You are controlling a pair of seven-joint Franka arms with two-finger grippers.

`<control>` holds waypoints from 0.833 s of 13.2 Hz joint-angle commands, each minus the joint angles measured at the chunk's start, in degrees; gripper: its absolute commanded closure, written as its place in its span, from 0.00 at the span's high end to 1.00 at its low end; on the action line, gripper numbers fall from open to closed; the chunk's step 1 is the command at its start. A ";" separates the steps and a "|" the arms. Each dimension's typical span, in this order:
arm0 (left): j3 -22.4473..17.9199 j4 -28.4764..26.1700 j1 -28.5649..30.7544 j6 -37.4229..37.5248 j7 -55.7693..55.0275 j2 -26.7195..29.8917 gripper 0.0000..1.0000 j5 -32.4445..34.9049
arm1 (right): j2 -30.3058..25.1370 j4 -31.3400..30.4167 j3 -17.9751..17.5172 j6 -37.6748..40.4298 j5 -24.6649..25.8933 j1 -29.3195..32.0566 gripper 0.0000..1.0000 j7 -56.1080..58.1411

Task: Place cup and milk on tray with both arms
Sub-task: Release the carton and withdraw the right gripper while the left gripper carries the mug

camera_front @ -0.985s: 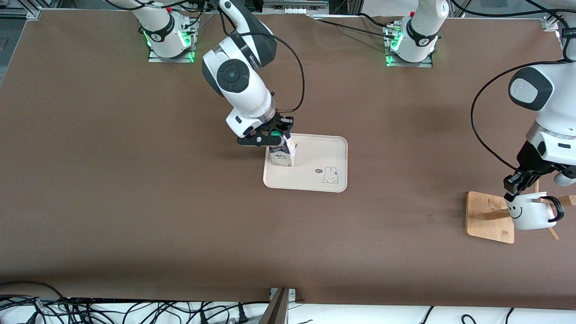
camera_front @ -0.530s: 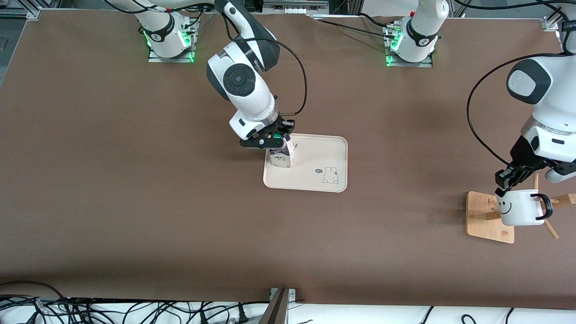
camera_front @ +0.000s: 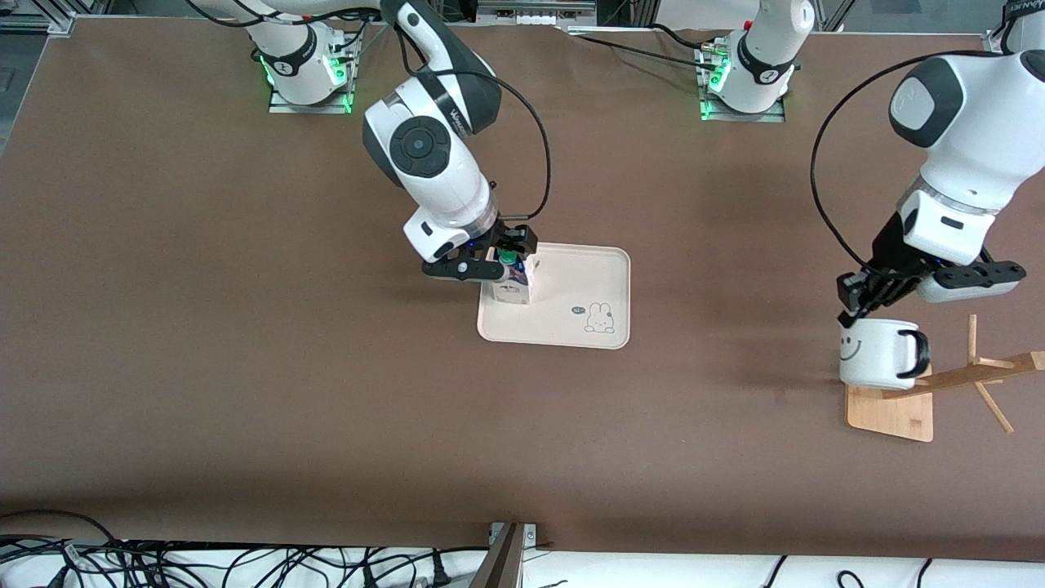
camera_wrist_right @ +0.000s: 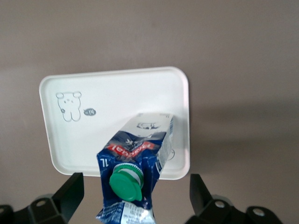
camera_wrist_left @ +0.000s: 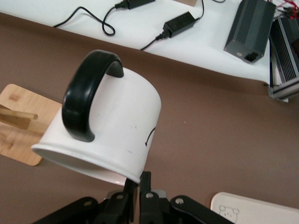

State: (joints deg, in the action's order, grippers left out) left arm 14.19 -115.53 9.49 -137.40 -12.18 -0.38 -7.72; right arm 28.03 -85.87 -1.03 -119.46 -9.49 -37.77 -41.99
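The milk (camera_front: 514, 284), a blue and white carton with a green cap, stands on the cream tray (camera_front: 581, 282) at the corner toward the right arm's end. My right gripper (camera_front: 500, 265) is open around the carton's top, its fingers wide apart and clear of it. In the right wrist view the milk (camera_wrist_right: 140, 149) rises from the tray (camera_wrist_right: 117, 100) between the fingers of my right gripper (camera_wrist_right: 136, 189). My left gripper (camera_front: 857, 309) is shut on the rim of the white smiley cup (camera_front: 878, 353) and holds it up over the edge of the wooden rack base. The cup (camera_wrist_left: 112, 126) also shows in the left wrist view, above the left gripper (camera_wrist_left: 139, 183).
The square wooden rack base (camera_front: 890, 412) with its leaning pegged post (camera_front: 980, 371) lies at the left arm's end. It also shows in the left wrist view (camera_wrist_left: 18, 135). The rabbit drawing (camera_front: 600, 317) marks the tray's near corner. Cables lie along the table's near edge.
My right gripper has opened and let go of the milk, which now stands on the tray. My left gripper has lifted the cup off the rack peg and carried it toward the tray.
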 commanded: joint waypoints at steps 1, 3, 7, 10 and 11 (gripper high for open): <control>2.59 8.44 0.17 19.44 1.20 0.91 0.00 -0.90 | -5.86 0.96 4.08 6.50 0.61 0.07 1.00 -0.55; 3.30 15.13 0.09 35.29 1.11 -0.58 0.00 -1.33 | -9.73 0.96 9.96 11.25 0.70 0.07 1.00 3.29; 6.63 21.82 -0.26 43.23 0.59 -2.51 0.00 -0.99 | -18.08 -0.09 19.11 24.68 0.26 0.07 1.00 17.01; 8.30 24.56 -2.19 49.58 -0.47 -6.37 0.00 -1.60 | -25.54 -3.68 24.91 31.82 0.61 -0.11 1.00 24.74; 8.83 24.74 -4.20 49.60 -0.91 -9.08 0.00 -1.08 | -28.18 -5.87 26.06 32.19 0.87 -0.02 1.00 26.59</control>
State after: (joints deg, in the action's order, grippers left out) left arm 21.95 -94.49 7.90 -90.13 -12.37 -3.88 -8.06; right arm 5.93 -85.84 22.90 -87.92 -9.11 -37.26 -19.02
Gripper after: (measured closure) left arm 0.938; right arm 0.000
